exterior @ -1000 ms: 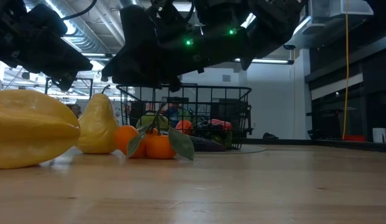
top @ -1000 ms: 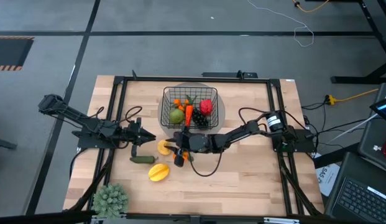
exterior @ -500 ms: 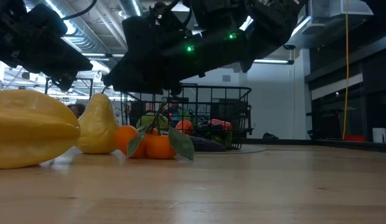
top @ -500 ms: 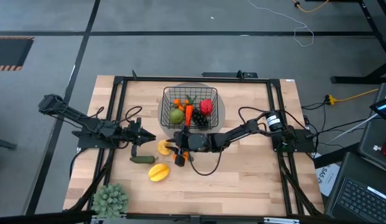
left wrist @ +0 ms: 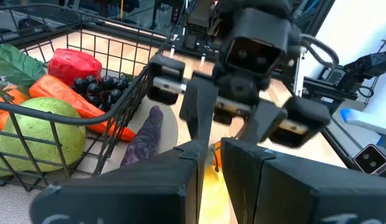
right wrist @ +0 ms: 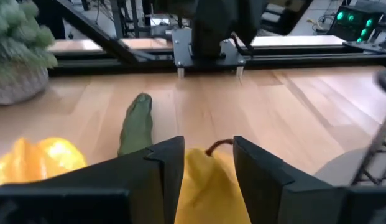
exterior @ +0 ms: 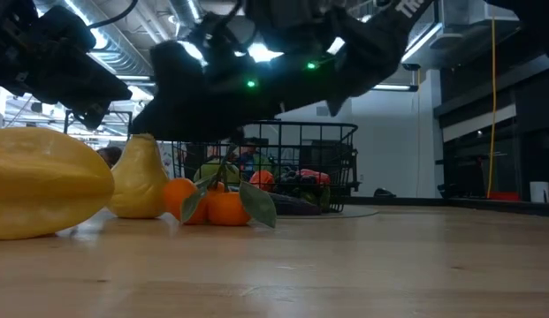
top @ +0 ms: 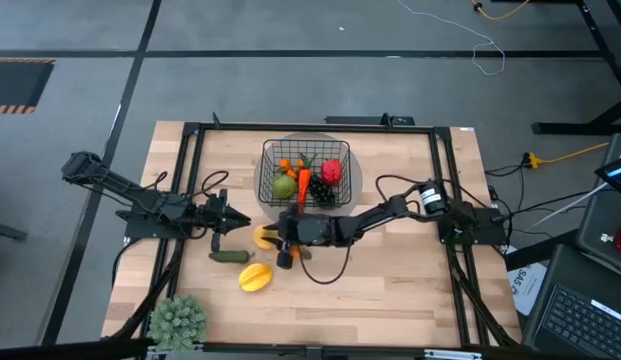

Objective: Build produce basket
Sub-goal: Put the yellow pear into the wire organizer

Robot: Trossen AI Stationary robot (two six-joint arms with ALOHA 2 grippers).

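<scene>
The black wire basket [top: 305, 172] stands at the table's far middle and holds a green apple [left wrist: 31, 137], a carrot [left wrist: 68, 104], a red pepper [left wrist: 74, 65] and grapes [left wrist: 102, 87]. A purple eggplant [left wrist: 146, 142] lies beside it. My right gripper [top: 274, 237] is open, low over the yellow pear [right wrist: 208, 183], one finger on either side of it. Tangerines [top: 287, 258], a yellow starfruit [top: 254, 277] and a green cucumber [top: 228, 256] lie on the table nearby. My left gripper [top: 236, 222] waits, slightly open, just left of the pear.
A spiky potted plant [top: 177, 320] stands at the near left corner. A black frame [top: 190, 140] runs around the table top. The tangerines [exterior: 217, 205] lie close to the right of the pear [exterior: 137, 177]. Bare wood stretches over the near right part.
My right gripper has sunk a little and edged toward the table's left, closing in on the pear, with its fingers as far apart as before. The produce has stayed in place.
</scene>
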